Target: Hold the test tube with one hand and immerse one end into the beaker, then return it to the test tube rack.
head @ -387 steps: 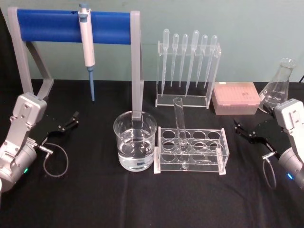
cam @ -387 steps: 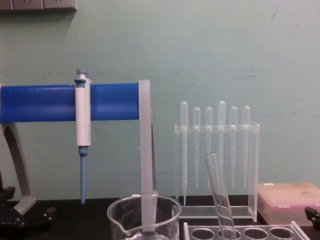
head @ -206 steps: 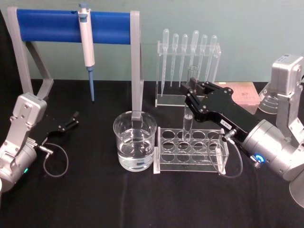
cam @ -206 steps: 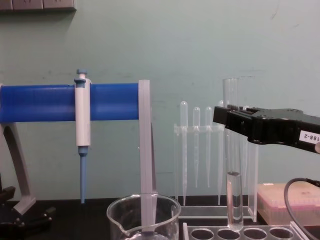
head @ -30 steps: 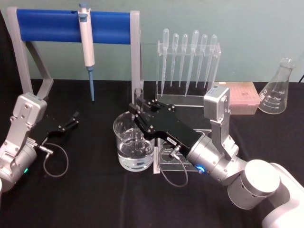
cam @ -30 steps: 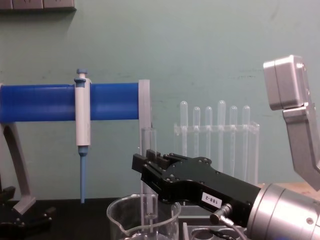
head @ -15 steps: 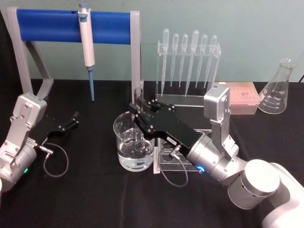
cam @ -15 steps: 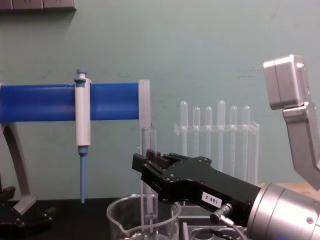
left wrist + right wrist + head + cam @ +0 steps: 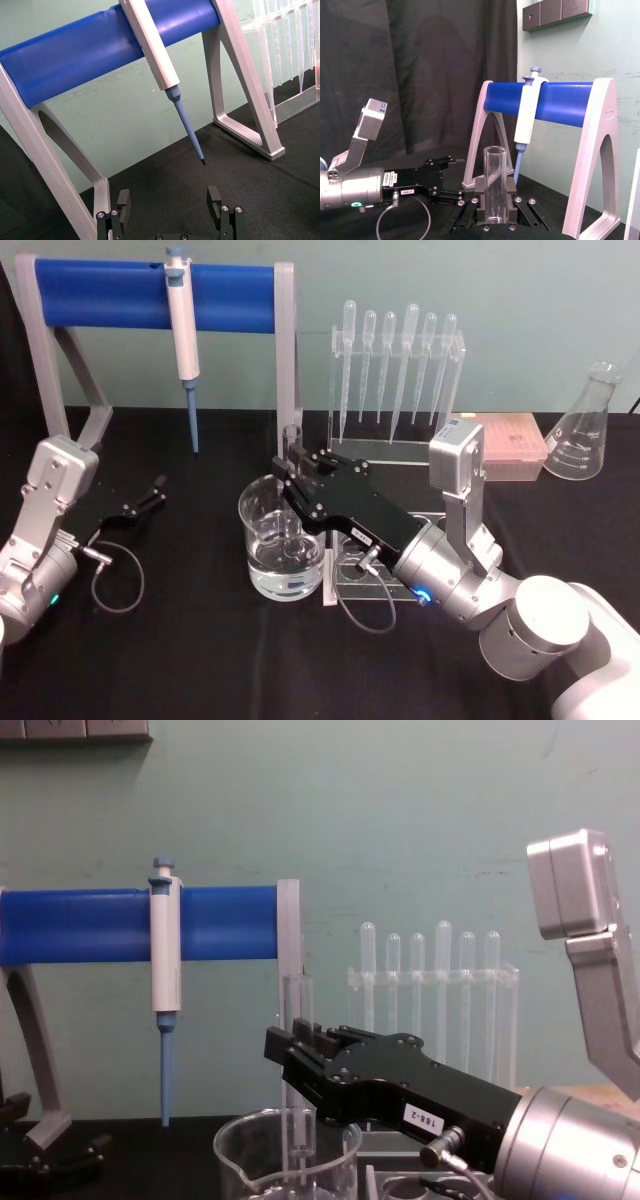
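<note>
Right gripper [image 9: 291, 468] clamped the upright test tube [image 9: 298, 998] mid-frame, lower end inside the beaker [image 9: 262, 540], probably in the water. Left gripper [image 9: 152, 490] sat wide open, far left.

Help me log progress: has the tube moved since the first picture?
Yes: the tube left the rack and went left; the right pincer now holds it upright in the beaker.

Black table [image 9: 200, 660] carries beaker [image 9: 265, 552]; test tube rack [image 9: 347, 565]; pipette stand [image 9: 385, 452]; flask [image 9: 582, 435].
</note>
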